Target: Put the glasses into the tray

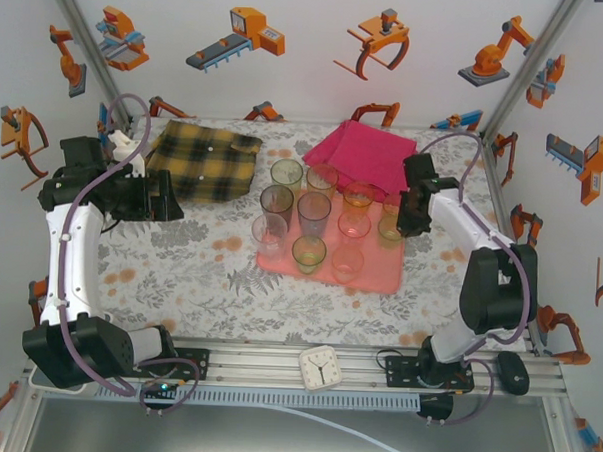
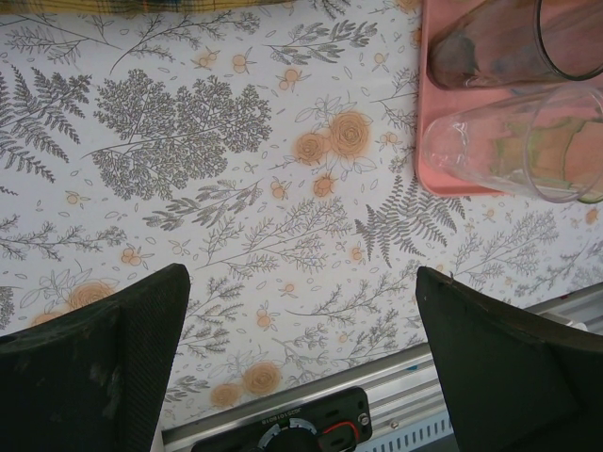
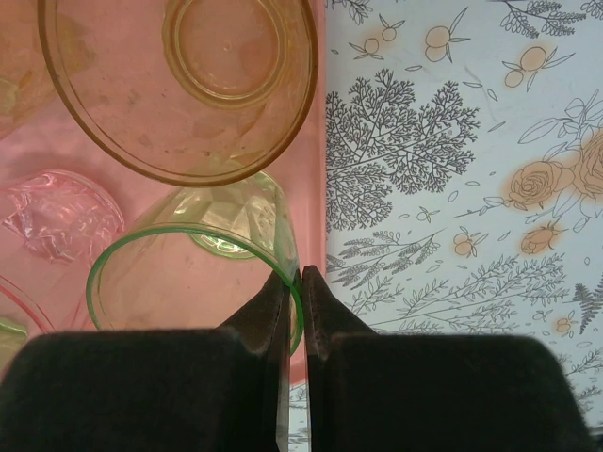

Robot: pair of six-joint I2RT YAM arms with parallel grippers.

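Eleven glasses point(image 1: 314, 212) stand bunched together at the one pink tray point(image 1: 379, 277), all but one of them left of the right end effector point(image 3: 301, 282). That end effector is clenched on the rim of one green glass point(image 3: 188, 273) at the tray's right edge, one finger inside the wall and one outside. The left end effector point(image 2: 301, 282) hangs released with its jaws wide over the flowered worktop point(image 2: 236, 188), the tray's corner to its right, one plaid cloth point(image 1: 204, 160) just beside it, and one magenta cloth point(image 1: 370, 154) and one white clock point(image 1: 320, 367) well apart from it.
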